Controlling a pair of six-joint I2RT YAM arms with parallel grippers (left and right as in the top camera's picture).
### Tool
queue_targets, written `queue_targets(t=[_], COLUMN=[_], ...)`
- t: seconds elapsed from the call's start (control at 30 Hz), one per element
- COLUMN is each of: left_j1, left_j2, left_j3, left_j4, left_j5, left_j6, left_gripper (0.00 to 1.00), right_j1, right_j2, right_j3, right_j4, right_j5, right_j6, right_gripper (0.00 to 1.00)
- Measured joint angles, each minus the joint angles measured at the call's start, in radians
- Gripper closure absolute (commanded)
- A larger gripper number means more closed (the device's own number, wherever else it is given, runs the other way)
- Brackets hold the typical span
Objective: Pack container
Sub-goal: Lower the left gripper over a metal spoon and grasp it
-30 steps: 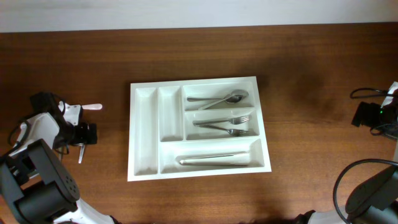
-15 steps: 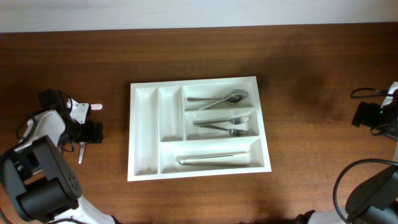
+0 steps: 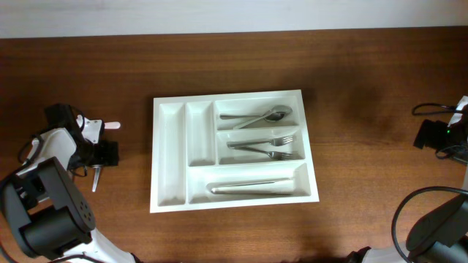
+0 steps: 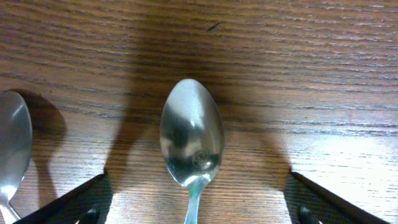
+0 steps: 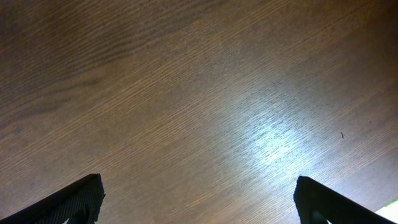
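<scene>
I see the left fingers (image 4: 74,202) spread wide either side of a spoon (image 4: 191,143) on the bench (image 5: 199,93), gripping nothing; right fingers (image 5: 68,199) likewise wide, empty.

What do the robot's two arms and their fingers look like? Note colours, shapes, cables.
The left arm has white shells on black joints; the right arm is mostly black, with looping black cables. The left fingers and right fingers are black wedges.

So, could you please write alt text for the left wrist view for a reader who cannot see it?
A metal spoon lies on the wooden table, centred between the two dark fingers of the open left end effector, which do not touch it. Part of a second spoon shows at the left edge.
</scene>
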Motion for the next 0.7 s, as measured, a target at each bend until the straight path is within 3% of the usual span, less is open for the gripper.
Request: queue_targets(t=[0.2, 0.33, 0.4, 0.53, 0.7], left_j1=[0.000, 0.000, 0.000, 0.000, 0.000], left_j2=[0.005, 0.005, 0.005, 0.005, 0.005], left_j3=[0.011, 0.013, 0.013, 0.013, 0.013], left_j4=[-0.037, -0.066, -0.076, -0.080, -0.080], left_j5=[-0.017, -0.029, -0.033, -0.037, -0.043], left_j6=[-0.008, -0.017, -0.020, -0.016, -0.021], left_gripper=[0.11, 0.42, 0.49, 0.54, 0.83], right_j1=[0.000, 0.000, 0.000, 0.000, 0.000], right_j2=[0.000, 0.000, 0.000, 0.000, 0.000], right_j3=[0.000, 0.000, 0.000, 0.000, 0.000], right_j4=[0.000, 0.000, 0.000, 0.000, 0.000], right_j5=[0.000, 0.000, 0.000, 0.000, 0.000], right_j6=[0.000, 0.000, 0.000, 0.000, 0.000], right_gripper=[0.01, 0.01, 0.01, 0.01, 0.01])
